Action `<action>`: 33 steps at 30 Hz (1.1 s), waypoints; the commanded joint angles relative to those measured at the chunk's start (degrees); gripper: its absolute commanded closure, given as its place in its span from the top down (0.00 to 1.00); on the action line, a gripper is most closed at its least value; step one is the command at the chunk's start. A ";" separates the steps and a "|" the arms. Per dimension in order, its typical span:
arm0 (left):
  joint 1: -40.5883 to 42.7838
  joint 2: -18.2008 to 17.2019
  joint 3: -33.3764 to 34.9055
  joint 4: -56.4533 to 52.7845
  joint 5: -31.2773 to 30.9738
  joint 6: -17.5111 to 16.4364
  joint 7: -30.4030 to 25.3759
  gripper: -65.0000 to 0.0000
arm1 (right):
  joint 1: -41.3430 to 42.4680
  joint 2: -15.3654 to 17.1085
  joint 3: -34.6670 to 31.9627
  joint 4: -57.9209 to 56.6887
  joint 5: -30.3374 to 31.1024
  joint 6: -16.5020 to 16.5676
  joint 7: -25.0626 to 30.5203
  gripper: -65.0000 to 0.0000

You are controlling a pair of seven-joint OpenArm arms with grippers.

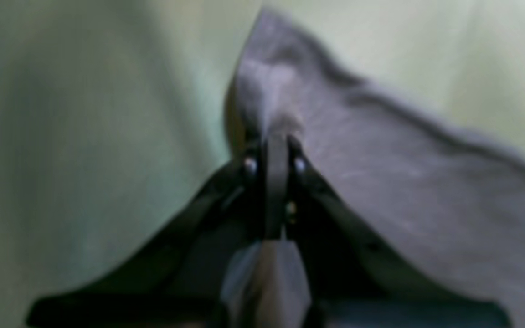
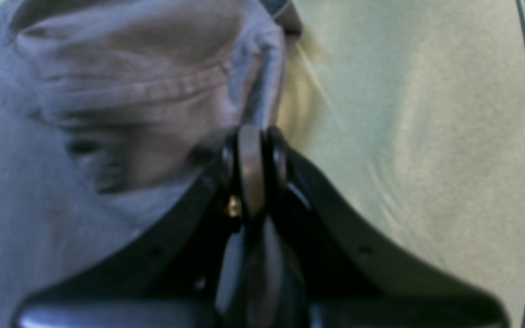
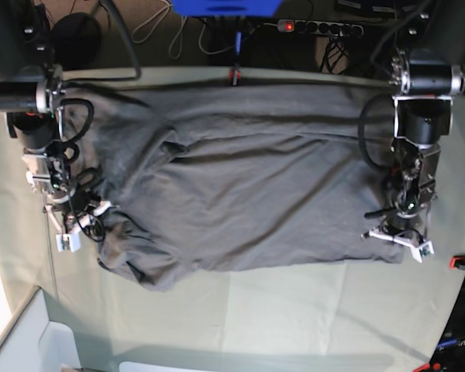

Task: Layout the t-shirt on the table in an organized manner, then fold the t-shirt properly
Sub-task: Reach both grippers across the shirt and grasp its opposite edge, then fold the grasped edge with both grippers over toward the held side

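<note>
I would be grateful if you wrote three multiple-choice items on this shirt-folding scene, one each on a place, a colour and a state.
1. Where does the left gripper hold the t-shirt?
A. at an edge of the cloth
B. mid-chest
C. nowhere

2. What colour is the cloth covering the table?
A. red
B. pale grey-green
C. black

3. How does the right gripper stand?
A. wide open above the shirt
B. out of view
C. shut on the shirt

Answers: 1 A, the left wrist view shows the jaws pinched on the grey cloth's edge beside bare table. 2 B, pale green shows all round the shirt. 3 C, the right wrist view shows the jaws closed with fabric bunched at them.
</note>
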 commanded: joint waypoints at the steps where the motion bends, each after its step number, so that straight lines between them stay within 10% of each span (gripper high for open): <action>1: -0.66 -0.69 -0.11 2.42 0.08 0.10 -1.11 0.01 | -0.68 0.81 0.36 0.82 -1.34 1.22 -3.96 0.00; 33: 18.86 -1.13 -6.27 25.89 -0.01 -0.25 2.76 0.00 | -37.87 0.54 13.81 50.93 -1.08 1.31 -2.02 0.00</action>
